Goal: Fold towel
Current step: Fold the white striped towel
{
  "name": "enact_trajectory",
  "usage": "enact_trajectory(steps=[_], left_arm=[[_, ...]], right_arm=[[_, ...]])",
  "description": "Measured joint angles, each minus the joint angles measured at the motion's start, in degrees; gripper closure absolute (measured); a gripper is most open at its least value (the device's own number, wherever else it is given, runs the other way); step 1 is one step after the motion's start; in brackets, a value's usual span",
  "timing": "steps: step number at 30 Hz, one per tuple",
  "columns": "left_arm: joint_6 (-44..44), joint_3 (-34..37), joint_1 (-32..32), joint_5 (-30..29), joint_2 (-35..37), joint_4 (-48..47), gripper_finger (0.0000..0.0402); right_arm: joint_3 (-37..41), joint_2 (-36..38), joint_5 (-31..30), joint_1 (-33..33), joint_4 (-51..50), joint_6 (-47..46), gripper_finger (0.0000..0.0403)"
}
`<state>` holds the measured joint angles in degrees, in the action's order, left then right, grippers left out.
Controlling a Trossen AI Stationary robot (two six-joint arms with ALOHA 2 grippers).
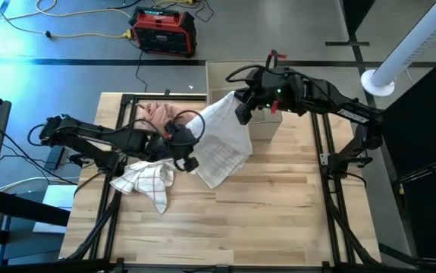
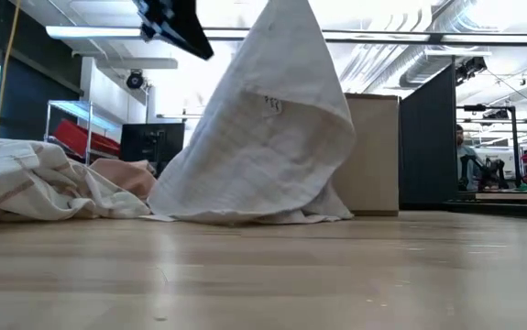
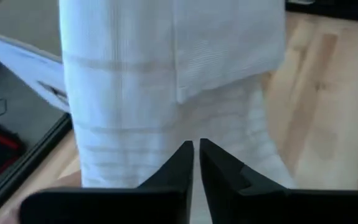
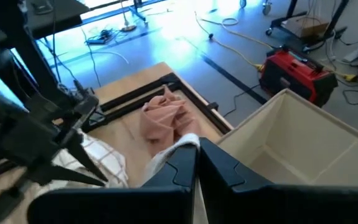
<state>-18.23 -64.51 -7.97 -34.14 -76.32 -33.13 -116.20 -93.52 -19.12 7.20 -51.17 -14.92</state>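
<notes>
A white towel [image 1: 221,140] hangs in a cone from my right gripper [image 1: 244,110], which is shut on its top. Its lower part [image 2: 245,215] spreads on the wooden table. My left gripper [image 1: 191,148] hovers beside the towel's left edge, above the table, with its fingers shut. In the left wrist view the towel [image 3: 166,93] fills the space just ahead of the left gripper [image 3: 196,152]. In the low view the left gripper [image 2: 173,23] stands apart from the cloth. My right gripper pinches the white towel at its topmost bunched part [image 4: 180,146] between both fingers, coming from the right side, tilted slightly downward. The towel hangs below the hold, and its lower end [image 1: 214,174] rests on the table. How many layers it holds is hidden by the fingers.
A crumpled checked towel [image 1: 145,178] lies at the table's left. A pink cloth [image 1: 157,114] sits near the far left edge. An open beige bin [image 1: 267,125] stands at the far edge behind the towel. Bare wood stretches along the near half [image 1: 278,220].
</notes>
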Motion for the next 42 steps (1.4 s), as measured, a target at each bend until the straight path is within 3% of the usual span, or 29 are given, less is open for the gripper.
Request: enact_trajectory(steps=[5, 10, 16, 21, 27, 42], left_arm=[[7.3, 0.0, 3.5, 7.26, -4.28, 4.71, 0.0313], [7.83, 0.0, 9.14, 16.16, -5.23, 12.9, 0.0264], [7.9, 0.0, 13.13, 22.78, -5.26, 13.42, 0.0232], [7.77, 0.01, 13.22, 21.98, -4.59, 10.24, 0.0216], [5.47, 0.02, 10.75, 13.3, -3.33, 7.87, 0.0208], [9.87, 0.04, 11.44, 24.3, -6.81, 20.81, 0.0222]], right_arm=[[0.0, 0.02, -0.14, 0.01, 0.05, 0.0, 0.0403], [0.0, 0.02, 0.05, -0.18, 0.02, -0.04, 0.0403], [0.0, 0.05, 0.07, -1.73, 0.0, 0.01, 0.0403], [0.0, 0.05, 0.05, -2.86, -0.03, 1.03, 0.0403], [0.0, 0.07, 0.06, -4.13, -0.35, 1.97, 0.0403], [0.0, 0.07, 0.08, -4.63, -0.05, 3.41, 0.0403]])
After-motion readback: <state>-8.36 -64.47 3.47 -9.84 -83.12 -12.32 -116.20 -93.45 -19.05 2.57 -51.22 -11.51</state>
